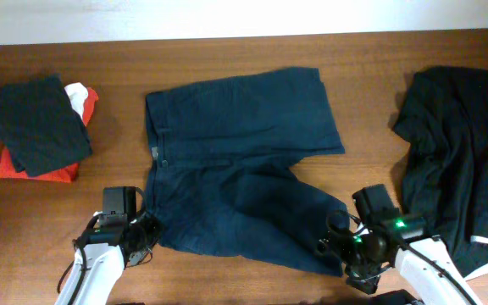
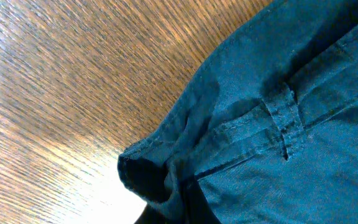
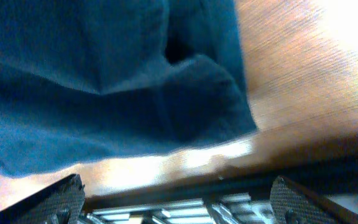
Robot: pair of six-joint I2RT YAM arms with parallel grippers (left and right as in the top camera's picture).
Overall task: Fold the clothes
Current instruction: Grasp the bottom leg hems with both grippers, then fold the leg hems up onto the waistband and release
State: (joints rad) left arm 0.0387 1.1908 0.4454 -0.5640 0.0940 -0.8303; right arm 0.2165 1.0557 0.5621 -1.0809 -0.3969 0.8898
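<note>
Overhead view showed the shorts (image 1: 235,161) spread flat on the middle of the table (image 1: 371,51), with the waistband (image 1: 155,144) toward the left of the frame and both legs toward the right. The black garment (image 1: 464,144) lay crumpled at the right edge, apart from the shorts. A folded stack (image 1: 36,127) sat at upper left.

The left gripper (image 1: 141,230) stood at lower left, at the lower corner of the waistband. The left wrist view showed that corner bunched up at bottom centre, with a belt loop (image 2: 284,118) at right. This gripper was closed and gripped the cloth.

The right gripper (image 1: 335,247) stood at lower right, at the hem of the lower leg. In the right wrist view its fingers (image 3: 58,199) sat in the two lower corners of the frame, spread wide with nothing held. The hem (image 3: 216,106) lay on the table beyond them.
</note>
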